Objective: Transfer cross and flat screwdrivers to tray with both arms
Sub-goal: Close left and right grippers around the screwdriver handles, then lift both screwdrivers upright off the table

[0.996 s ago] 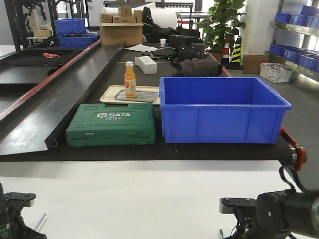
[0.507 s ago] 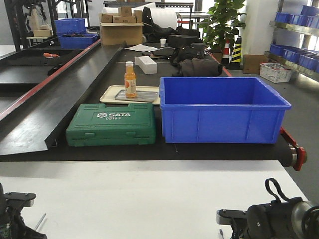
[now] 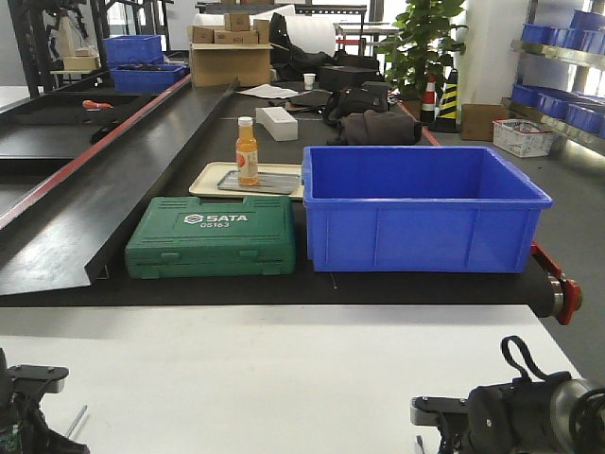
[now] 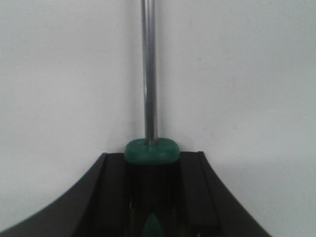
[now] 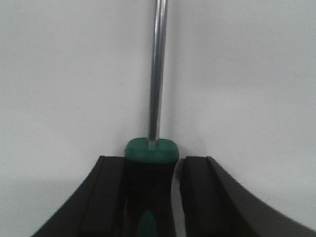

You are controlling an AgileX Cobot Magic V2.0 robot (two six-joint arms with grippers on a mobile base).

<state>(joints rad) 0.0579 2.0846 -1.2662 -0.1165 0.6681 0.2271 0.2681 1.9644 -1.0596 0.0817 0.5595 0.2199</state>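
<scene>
In the left wrist view my left gripper is shut on the black and green handle of a screwdriver, whose steel shaft points away over the white table. Its shaft also shows in the front view beside the left gripper. In the right wrist view my right gripper straddles a second green and black screwdriver. Its left finger touches the handle and a narrow gap shows at the right finger. I cannot tell which tip is cross or flat. The beige tray lies far back on the black bench.
An orange bottle stands on a grey plate in the tray. A green SATA tool case and a large blue bin sit between the white table and the tray. The right arm is low at the table's front right.
The right arm has dropped lower toward the table and shifted slightly. The left arm has not moved.
</scene>
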